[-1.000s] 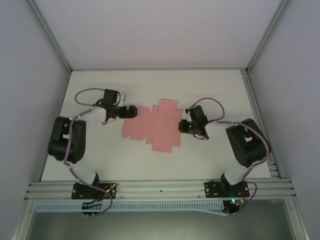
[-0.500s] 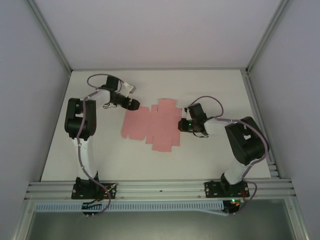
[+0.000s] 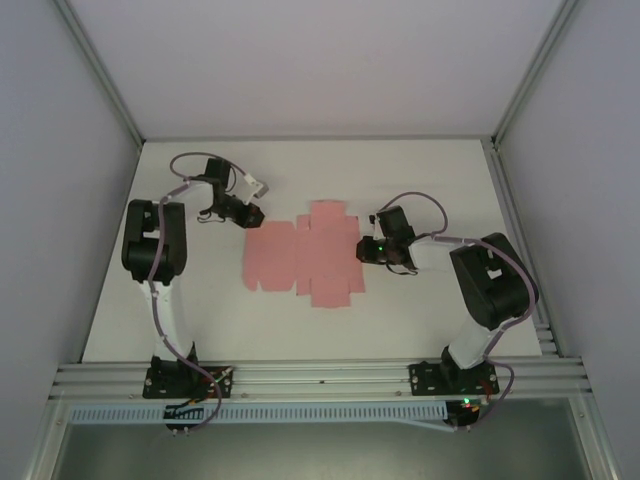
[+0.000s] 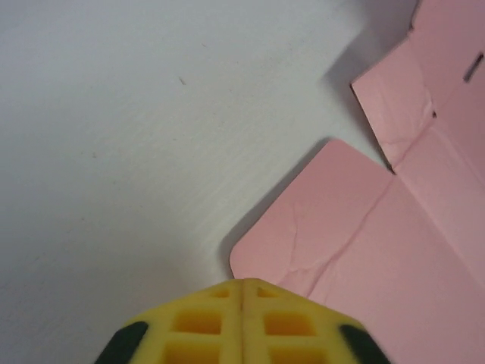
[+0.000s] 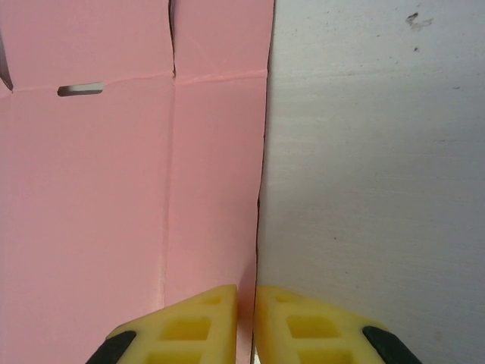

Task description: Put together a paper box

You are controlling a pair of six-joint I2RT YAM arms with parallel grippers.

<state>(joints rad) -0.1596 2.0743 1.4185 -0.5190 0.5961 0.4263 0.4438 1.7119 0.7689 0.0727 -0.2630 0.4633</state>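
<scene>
Out on the middle of the table (image 3: 200,300) lies the pink sheet (image 3: 305,255), flat and unfolded, with nothing raised yet. I judge its longer run to go left to right between my two arms, with shorter flaps sticking out to the far and near sides.

My right gripper (image 3: 366,250) is the nearer one. It sits at the sheet's right edge, and in the right wrist view that edge (image 5: 114,189) runs straight down into the narrow slit between the fingers of this gripper (image 5: 246,292), so I read it as pinching the card's rim (only a sliver of it).

My left gripper (image 3: 250,212) is at the sheet's far-left corner, its fingertips on the card's edge. Its pads are closed on the thin edge of the card. From there the sheet (image 4: 364,250) lies ahead and to the right, with a rounded flap corner just beyond the fingertips.

So for any fold on the left side that gripper is already at the flap.

Count: one sheet, two grippers, no other loose items on the table.
</scene>
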